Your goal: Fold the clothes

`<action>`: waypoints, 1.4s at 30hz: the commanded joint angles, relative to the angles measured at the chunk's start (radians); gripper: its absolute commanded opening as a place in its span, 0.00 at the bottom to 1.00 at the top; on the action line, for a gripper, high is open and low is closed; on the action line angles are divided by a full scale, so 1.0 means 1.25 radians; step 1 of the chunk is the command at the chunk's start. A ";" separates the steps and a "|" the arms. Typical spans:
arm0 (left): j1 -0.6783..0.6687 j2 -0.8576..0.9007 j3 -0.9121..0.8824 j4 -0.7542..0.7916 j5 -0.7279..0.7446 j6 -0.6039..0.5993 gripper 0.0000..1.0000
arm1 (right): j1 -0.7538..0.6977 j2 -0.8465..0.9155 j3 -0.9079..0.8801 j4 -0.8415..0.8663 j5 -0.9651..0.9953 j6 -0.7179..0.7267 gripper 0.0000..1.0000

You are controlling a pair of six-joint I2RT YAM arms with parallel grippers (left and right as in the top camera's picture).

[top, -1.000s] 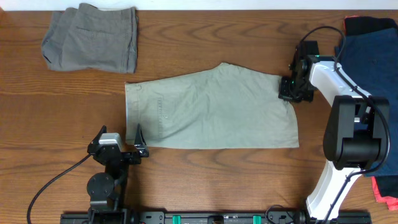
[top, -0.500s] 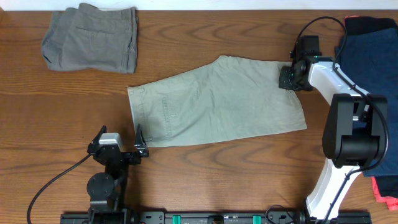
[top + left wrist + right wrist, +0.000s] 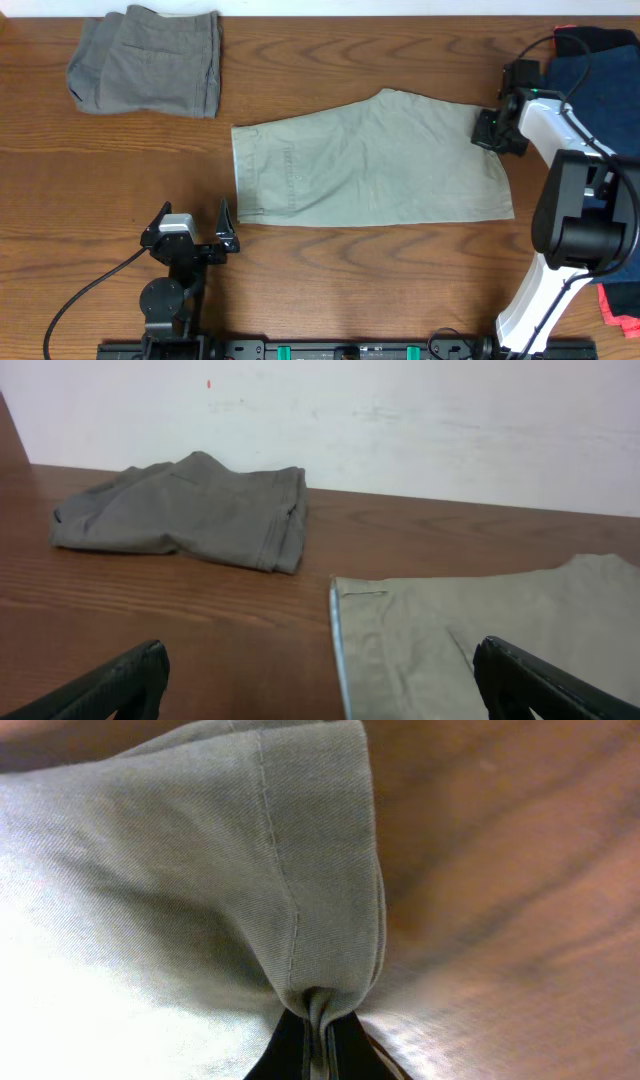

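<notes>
at the far hem corner of the khaki shorts (image 3: 370, 160), the right gripper (image 3: 492, 131) had its fingers closed tight on a bunched fold of cloth. the wrist view showed the twill puckered into a narrow pleat between the black tips, with the stitched hem running up out of the pinch. the shorts lay spread flat on the table (image 3: 350, 290), with the waistband and welt pocket at the end away from that gripper.

just off the near waistband corner of the shorts sat the left gripper (image 3: 226, 228), raised well above the wood. its fingers were wide apart and held nothing, and it was not touching the cloth. the grey shorts (image 3: 150, 62) lay well apart beyond the far waistband corner and looked already folded. a navy garment (image 3: 600, 95) lay just past the hem end.

i judged the step in hand to be squaring up the shorts by one corner, with the cross fold not yet made. the next move would call for a second hold, probably the left gripper on the waistband, or for the hem to be carried evenly over toward the waistband. a single corner grip would likely let the cloth skew.

no brand, label or writing could be read anywhere.
</notes>
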 commanded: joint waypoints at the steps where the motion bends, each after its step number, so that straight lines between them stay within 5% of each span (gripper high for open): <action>1: -0.002 -0.005 -0.012 -0.028 0.015 0.014 0.98 | -0.027 0.061 -0.043 -0.038 0.039 0.029 0.01; 5: -0.002 -0.005 -0.012 -0.028 0.015 0.014 0.98 | -0.026 0.060 -0.043 -0.052 0.036 0.029 0.01; 15: -0.002 -0.005 -0.012 -0.028 0.014 0.014 0.98 | -0.031 0.007 0.035 -0.180 0.036 0.029 0.27; 16: -0.002 -0.005 -0.012 -0.028 0.015 0.014 0.98 | -0.031 -0.004 0.051 -0.203 0.036 0.029 0.45; 17: -0.002 -0.005 -0.012 -0.028 0.015 0.014 0.98 | -0.031 -0.015 0.067 -0.224 0.036 0.029 0.99; 33: -0.002 -0.005 -0.012 -0.028 0.015 0.014 0.98 | -0.049 -0.137 0.160 -0.356 0.039 0.029 0.99; 42: -0.002 -0.005 -0.012 -0.028 0.015 0.014 0.98 | -0.050 -0.120 -0.010 -0.197 0.040 0.028 0.99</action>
